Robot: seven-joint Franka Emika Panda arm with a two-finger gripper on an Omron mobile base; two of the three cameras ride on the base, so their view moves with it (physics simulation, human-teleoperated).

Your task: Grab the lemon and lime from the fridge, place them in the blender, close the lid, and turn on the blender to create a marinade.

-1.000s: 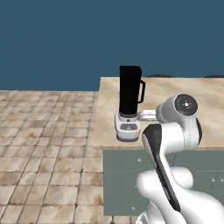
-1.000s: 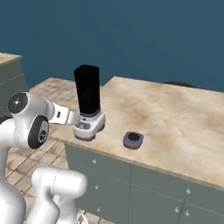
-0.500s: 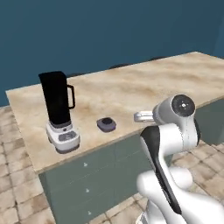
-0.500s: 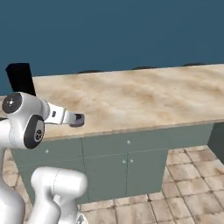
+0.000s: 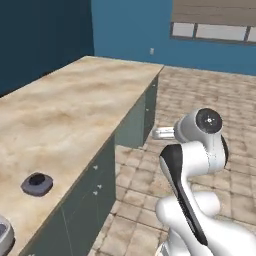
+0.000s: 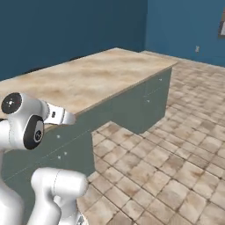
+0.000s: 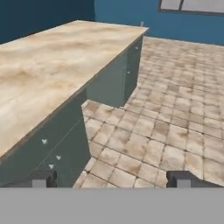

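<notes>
Pincer spread and empty, carried over the tiled floor beside the counter

My gripper (image 7: 111, 178) has its fingertips (image 7: 41, 178) wide apart with nothing between them, which suits an approach, since no fruit has been taken and I judge the fridge is the place to reach first. The lid (image 5: 37, 183) lies flat on the counter (image 5: 65, 107) near its front edge, off the jar so the fruit can go in later; a pale corner just beyond the lid is probably the base of the blender (image 5: 4, 239). The counter runs along my left.
</notes>
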